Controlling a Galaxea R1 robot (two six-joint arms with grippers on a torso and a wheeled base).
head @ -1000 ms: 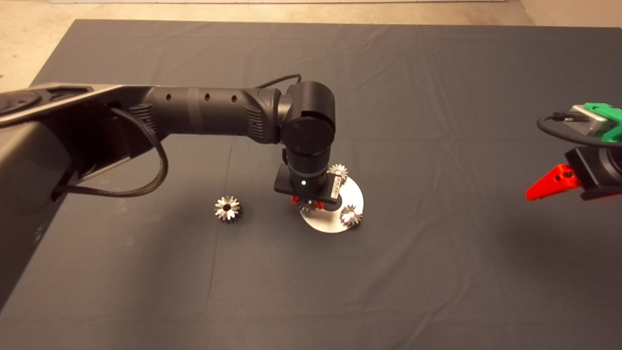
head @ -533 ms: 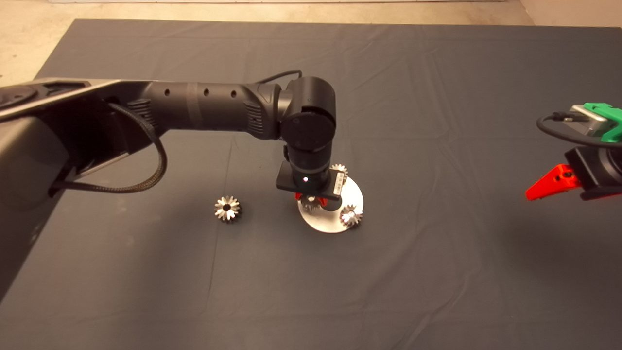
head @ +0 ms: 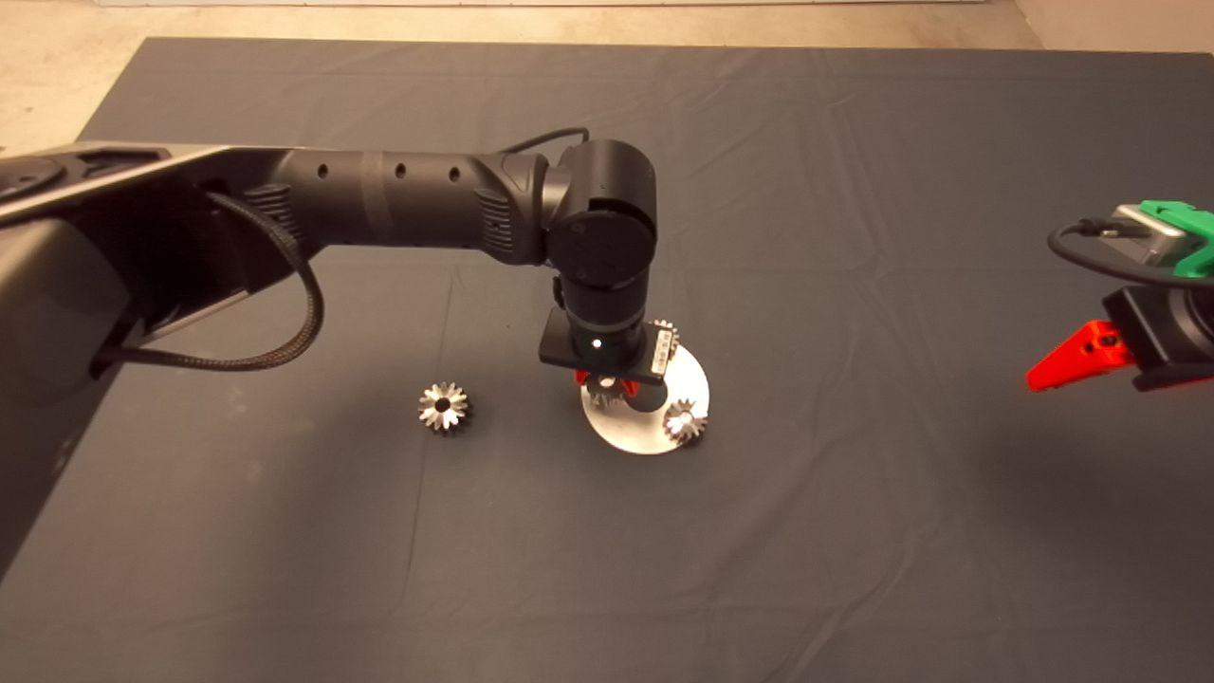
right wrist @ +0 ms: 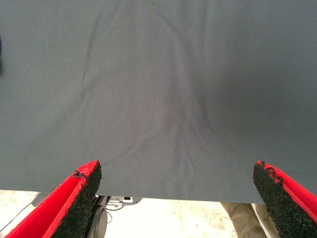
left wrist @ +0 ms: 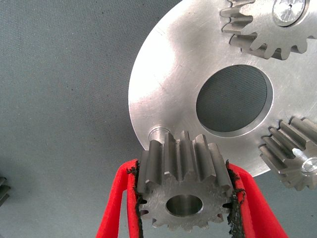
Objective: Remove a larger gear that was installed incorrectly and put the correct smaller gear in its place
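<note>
Smaller gear sits clamped in your left hand just above the round plate's bare peg; centre its bore over that peg, then lower straight.

A creased dark mat covers the table, with pale beige floor showing along its far and left edges.

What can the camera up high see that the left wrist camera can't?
Only the head view shows the whole larger gear lying alone on the mat, and the right gripper waiting, open, at the right edge. Only the left wrist view shows the empty peg. Both show the left gripper shut on the smaller gear above the round plate.
</note>
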